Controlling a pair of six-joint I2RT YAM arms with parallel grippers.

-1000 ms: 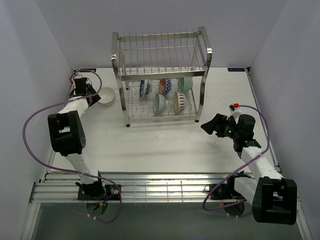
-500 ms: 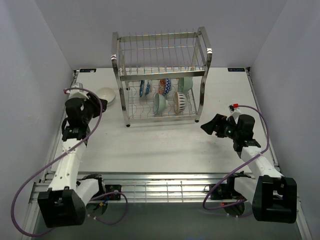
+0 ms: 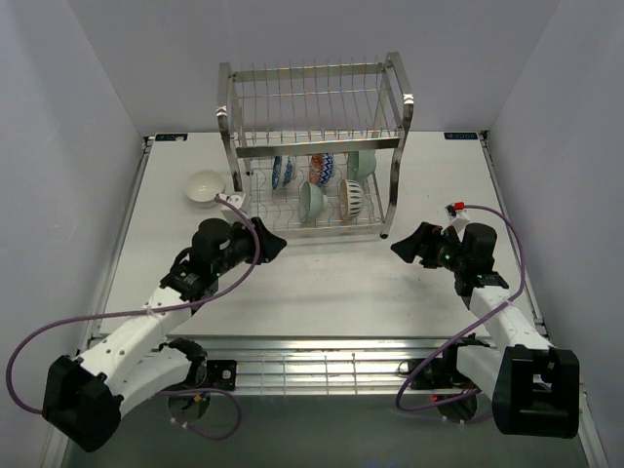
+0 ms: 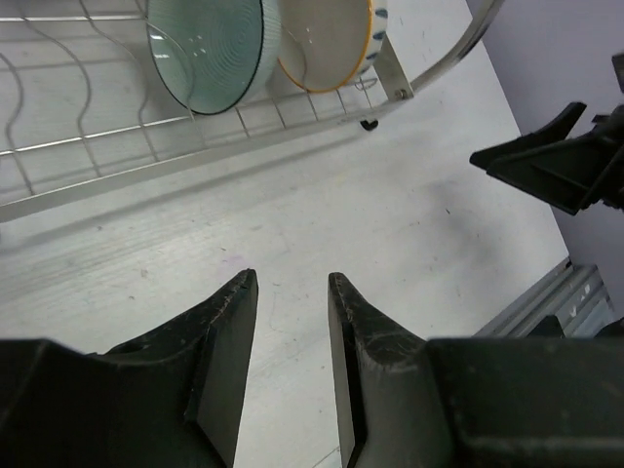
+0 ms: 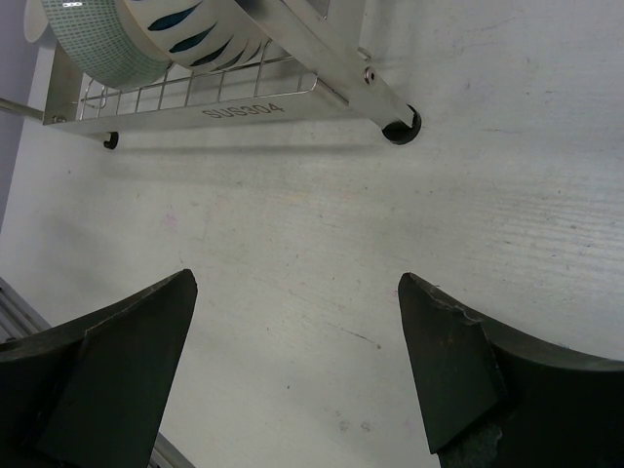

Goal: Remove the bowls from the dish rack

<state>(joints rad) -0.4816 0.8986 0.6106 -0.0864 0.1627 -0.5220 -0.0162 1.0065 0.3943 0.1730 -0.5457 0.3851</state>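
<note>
The dish rack (image 3: 312, 107) stands at the back centre. Its lower tier holds several bowls on edge: blue-and-white (image 3: 283, 172), red-blue (image 3: 322, 168) and mint (image 3: 362, 164) behind, mint (image 3: 311, 201) and striped (image 3: 352, 199) in front. A white bowl (image 3: 206, 186) sits upright on the table left of the rack. My left gripper (image 3: 268, 244) (image 4: 291, 281) hovers over the table before the rack's left front, open a little and empty. The left wrist view shows the front mint bowl (image 4: 210, 49) ahead. My right gripper (image 3: 405, 249) (image 5: 297, 281) is wide open and empty, near the rack's right front foot (image 5: 400, 125).
White walls enclose the table on the left, right and back. A slotted metal rail (image 3: 312, 366) runs along the near edge between the arm bases. The two grippers face each other across the strip of table (image 3: 331, 283) in front of the rack.
My left arm swung from the far left, beside the white bowl, round to the front of the rack. The white bowl stays on the table. The right arm has not moved.
</note>
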